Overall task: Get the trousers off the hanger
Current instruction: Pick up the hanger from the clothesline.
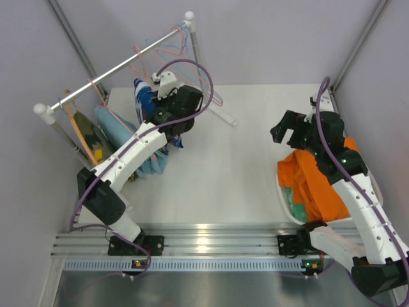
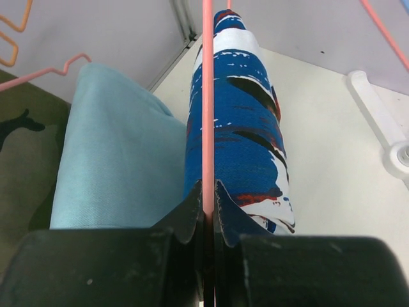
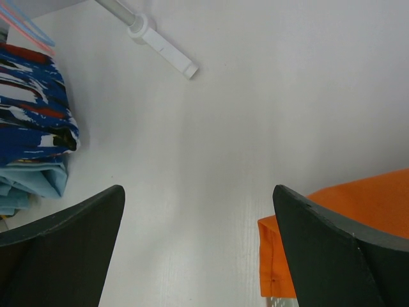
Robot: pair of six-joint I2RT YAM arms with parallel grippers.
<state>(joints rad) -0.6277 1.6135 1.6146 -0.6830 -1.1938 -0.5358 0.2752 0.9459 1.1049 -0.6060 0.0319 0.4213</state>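
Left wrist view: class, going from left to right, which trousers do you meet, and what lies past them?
Olive camouflage trousers, light blue trousers, blue-and-white patterned trousers, white rack foot.

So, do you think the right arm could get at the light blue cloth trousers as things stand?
Probably not: the light blue trousers hang far left, beyond the blue-and-white patterned trousers and the left arm, which block the way.

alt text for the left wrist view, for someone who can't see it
The left gripper has its black fingers shut on a thin pink hanger wire running up mid-frame. To its right hang blue-and-white patterned trousers, to its left light blue trousers, with olive camouflage cloth at the far left.
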